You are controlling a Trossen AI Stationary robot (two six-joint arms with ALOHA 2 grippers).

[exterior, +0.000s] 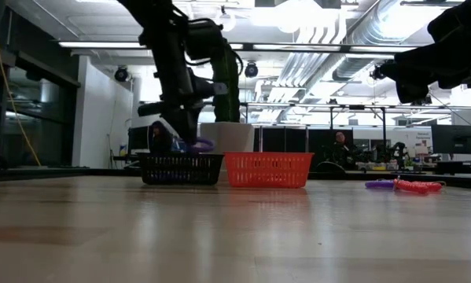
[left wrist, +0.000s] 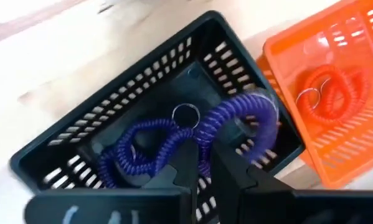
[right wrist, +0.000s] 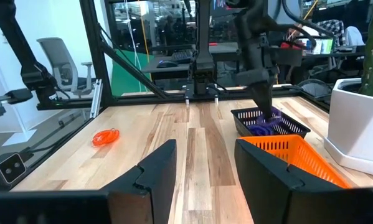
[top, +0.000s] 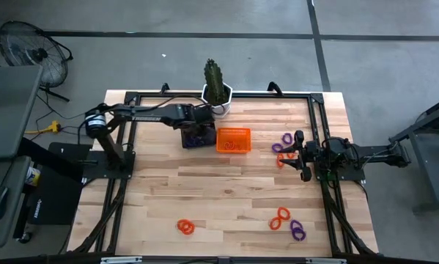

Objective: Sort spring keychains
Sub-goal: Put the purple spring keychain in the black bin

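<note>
My left gripper [top: 198, 136] stands over the black mesh basket [left wrist: 105, 134], shut on a purple spring keychain [left wrist: 248, 109]. Another purple keychain [left wrist: 133, 152] lies on the basket's floor. The orange mesh basket [top: 233, 140] stands right beside the black one, with an orange keychain [left wrist: 326, 93] lying in it. My right gripper [right wrist: 202, 165] is open and held above the table near its right edge. Purple and orange keychains [top: 281, 150] lie beside it. More keychains [top: 185, 226] [top: 280, 218] [top: 297, 230] lie near the table's near edge. My left gripper pinches the purple keychain's coil [left wrist: 206, 134] between its two fingers [left wrist: 181, 163], coming from above and pointing down. The rest of the loop arches out past the fingers over the black basket, about level with the rim [exterior: 197, 145].
A cactus in a white pot [top: 217, 92] stands at the far edge, just behind the two baskets. The black frame rails [top: 318, 117] run along the table's sides. Bare wood [top: 226, 187] fills the middle of the table.
</note>
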